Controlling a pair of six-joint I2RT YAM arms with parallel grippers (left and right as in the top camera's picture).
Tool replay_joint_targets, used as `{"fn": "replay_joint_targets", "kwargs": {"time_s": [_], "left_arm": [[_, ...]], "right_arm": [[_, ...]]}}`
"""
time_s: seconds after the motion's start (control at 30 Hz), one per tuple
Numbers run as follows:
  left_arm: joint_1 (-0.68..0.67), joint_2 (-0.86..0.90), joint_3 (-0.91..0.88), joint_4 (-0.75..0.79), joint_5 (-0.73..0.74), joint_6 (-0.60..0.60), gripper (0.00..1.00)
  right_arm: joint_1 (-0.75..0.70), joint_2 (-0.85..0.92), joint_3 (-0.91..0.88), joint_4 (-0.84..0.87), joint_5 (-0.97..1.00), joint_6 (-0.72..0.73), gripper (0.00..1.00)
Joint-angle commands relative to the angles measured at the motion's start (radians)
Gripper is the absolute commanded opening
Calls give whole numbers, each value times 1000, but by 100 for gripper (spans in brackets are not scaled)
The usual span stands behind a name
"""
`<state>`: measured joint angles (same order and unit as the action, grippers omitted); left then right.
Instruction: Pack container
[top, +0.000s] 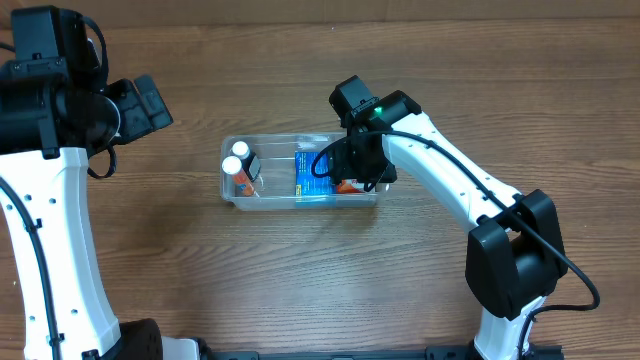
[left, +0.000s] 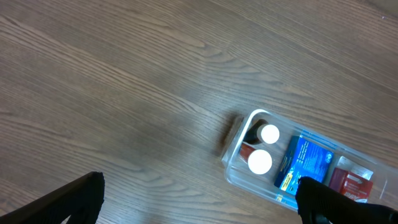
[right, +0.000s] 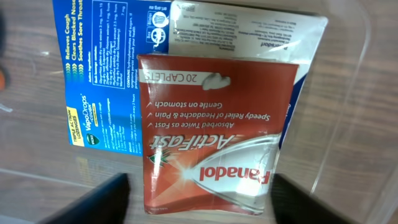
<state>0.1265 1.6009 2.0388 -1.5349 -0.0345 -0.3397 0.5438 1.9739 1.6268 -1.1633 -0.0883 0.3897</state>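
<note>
1. The container (top: 300, 204) (left: 231, 155), a clear shallow tub, lies about the middle of the wood-grain worktop (top: 300, 290). Its long sides run parallel to the near edge.
2. Two white-capped bottles (top: 237, 158) (left: 264, 148) stand upright side by side in the end of the container toward the left edge of the worktop.
3. A blue box (top: 306, 176) (left: 305, 158) (right: 99, 74) lies flat in the middle of the container, just beside the bottles.
4. A red box printed "Panadol ActiFast" (right: 211, 137) (left: 348, 183) lies in the end of the container toward the right edge. In the right wrist view it partly overlaps the blue box and a separate white printed box.
5. The right tool (top: 356, 168) (right: 200, 190) hangs over that right-hand end of the container. Its dark fingers (right: 93, 202) stand apart, one on either side of the red box. A narrow strip of the container floor shows between one finger and the box edge, so the tool is not clamped on the box.
6. The left tool (top: 147, 104) (left: 202, 205) is held toward the far left corner of the worktop, well apart from the container. Its fingers (left: 68, 200) are spread wide, with worktop and the container's end showing between them.
</note>
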Motion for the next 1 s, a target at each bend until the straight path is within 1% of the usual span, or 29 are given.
{"fn": "replay_joint_targets", "kwargs": {"time_s": [0.0,0.03,0.07,0.1,0.13,0.17,0.6,0.87,0.97], "left_arm": [[4,-2,2,-2,-2,15,100],[4,-2,2,-2,-2,15,100],[4,-2,2,-2,-2,15,100],[4,-2,2,-2,-2,15,100],[4,-2,2,-2,-2,15,100],[4,-2,2,-2,-2,15,100],[4,-2,2,-2,-2,15,100],[4,-2,2,-2,-3,15,100],[4,-2,2,-2,-2,15,100]], "right_arm": [[-3,-28,32,4,5,-29,42],[-3,-31,35,4,5,-31,33],[-3,-32,36,3,4,-31,19],[-1,-32,36,3,0,-31,11],[0,-32,36,2,-5,-31,7],[2,-32,35,3,-10,-31,6],[7,-31,2,87,-29,-50,5],[10,-25,-3,96,-30,-49,5],[18,-5,-33,124,-29,-49,5]]}}
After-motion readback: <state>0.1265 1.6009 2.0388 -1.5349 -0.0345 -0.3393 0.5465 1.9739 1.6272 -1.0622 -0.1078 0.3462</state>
